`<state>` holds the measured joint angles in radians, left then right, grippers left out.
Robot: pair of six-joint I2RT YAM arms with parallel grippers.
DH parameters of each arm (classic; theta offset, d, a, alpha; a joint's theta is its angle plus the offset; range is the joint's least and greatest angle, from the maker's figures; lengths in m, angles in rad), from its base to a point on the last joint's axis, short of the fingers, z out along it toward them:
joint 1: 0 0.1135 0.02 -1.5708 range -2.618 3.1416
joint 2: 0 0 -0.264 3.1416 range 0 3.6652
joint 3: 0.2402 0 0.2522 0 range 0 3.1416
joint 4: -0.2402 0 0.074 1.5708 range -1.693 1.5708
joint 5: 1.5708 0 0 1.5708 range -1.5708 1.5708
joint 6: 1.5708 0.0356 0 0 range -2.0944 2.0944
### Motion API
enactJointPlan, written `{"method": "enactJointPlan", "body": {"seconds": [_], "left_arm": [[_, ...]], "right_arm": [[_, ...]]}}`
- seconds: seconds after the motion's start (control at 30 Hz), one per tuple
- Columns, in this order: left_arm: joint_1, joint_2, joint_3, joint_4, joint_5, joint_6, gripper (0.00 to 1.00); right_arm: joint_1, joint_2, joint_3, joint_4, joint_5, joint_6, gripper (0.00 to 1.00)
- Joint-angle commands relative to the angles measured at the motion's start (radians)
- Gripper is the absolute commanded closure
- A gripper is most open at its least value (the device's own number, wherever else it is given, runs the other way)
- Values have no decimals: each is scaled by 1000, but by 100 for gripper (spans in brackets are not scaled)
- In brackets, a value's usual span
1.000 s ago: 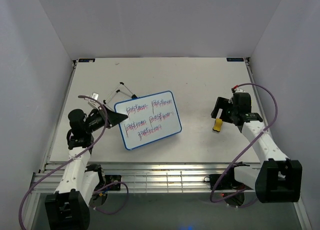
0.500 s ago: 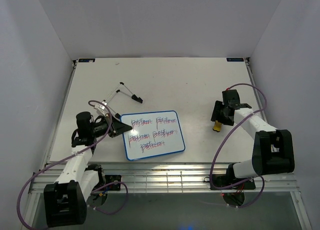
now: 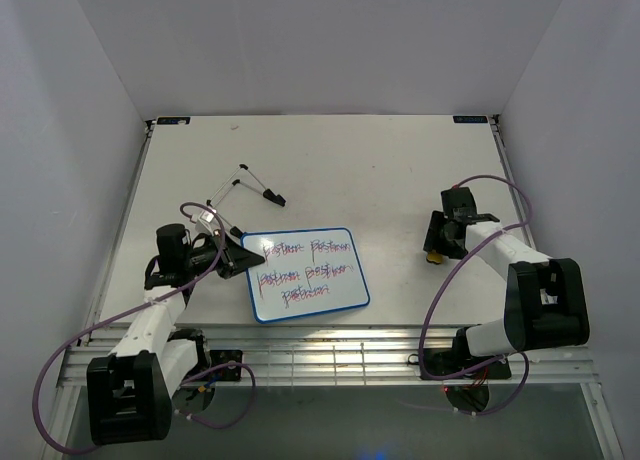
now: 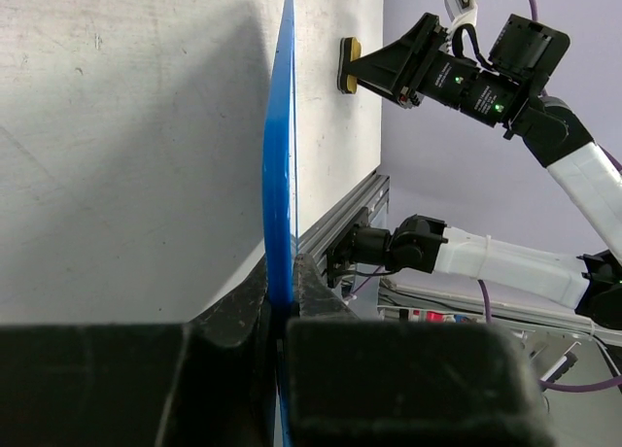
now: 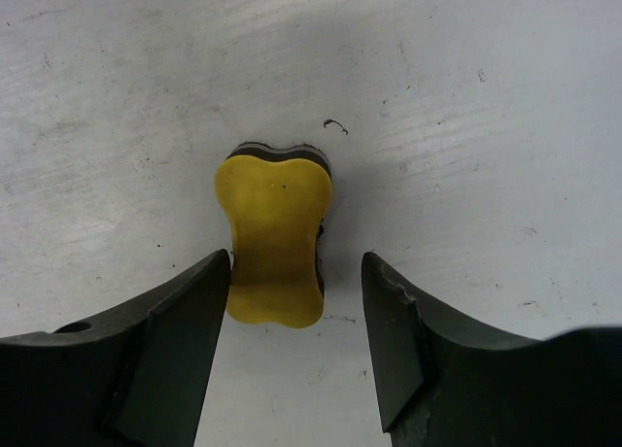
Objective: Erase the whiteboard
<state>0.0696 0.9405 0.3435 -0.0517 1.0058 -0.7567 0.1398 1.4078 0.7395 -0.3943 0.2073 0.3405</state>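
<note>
We start with what we can't quite see. From the left wrist, the whiteboard (image 4: 277, 204) is edge-on, just a thin blue sliver, its face hidden. The lower third of that view is blocked by the black body of the left gripper (image 4: 285, 277). Its fingers are pinched tight on the blue frame, no gap showing.

From above, the whiteboard (image 3: 308, 273) sits at 6 o'clock from the middle of the table (image 3: 380, 160). The left gripper (image 3: 238, 257) has it by the 9 o'clock edge. We cannot tell from here whether the board lies fully flat.

At 10 o'clock lies a thin folded set of rods (image 3: 245, 185) with dark tips, too small to identify.

Over to the right: the yellow eraser (image 5: 277, 233) lies between 3 and 4 o'clock, well apart from the board. The right gripper (image 5: 296, 262) straddles it, jaws partly open. One finger is right against the eraser's side, and table shows between the eraser and the other finger, so there's no grip that we can see. From above, the right gripper (image 3: 438, 242) covers most of the eraser (image 3: 433, 257).

Now the writing: three rows of red and blue scribble on the board, the word "postman" five times. Small dark labels (image 3: 173, 120) sit at the table's far corners, and their text is too small to read.
</note>
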Motion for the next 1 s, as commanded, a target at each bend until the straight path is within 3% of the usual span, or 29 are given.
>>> {"method": "enactJointPlan", "body": {"seconds": [0.0, 0.17, 0.63, 0.8, 0.97], "left_arm": [[-2, -8, 49, 4, 30, 20, 100], [-4, -25, 46, 6, 40, 20, 100], [-13, -34, 37, 27, 97, 10, 100], [-14, -37, 37, 27, 103, 10, 100], [-21, -39, 35, 29, 94, 8, 100]], "right_arm": [[6, -4, -11, 31, 21, 12, 38], [6, 10, -22, 55, 15, 9, 44], [6, 43, 8, 92, 14, -35, 49], [6, 30, 1, 98, 9, -40, 63], [6, -51, -8, 86, -32, -52, 69]]}}
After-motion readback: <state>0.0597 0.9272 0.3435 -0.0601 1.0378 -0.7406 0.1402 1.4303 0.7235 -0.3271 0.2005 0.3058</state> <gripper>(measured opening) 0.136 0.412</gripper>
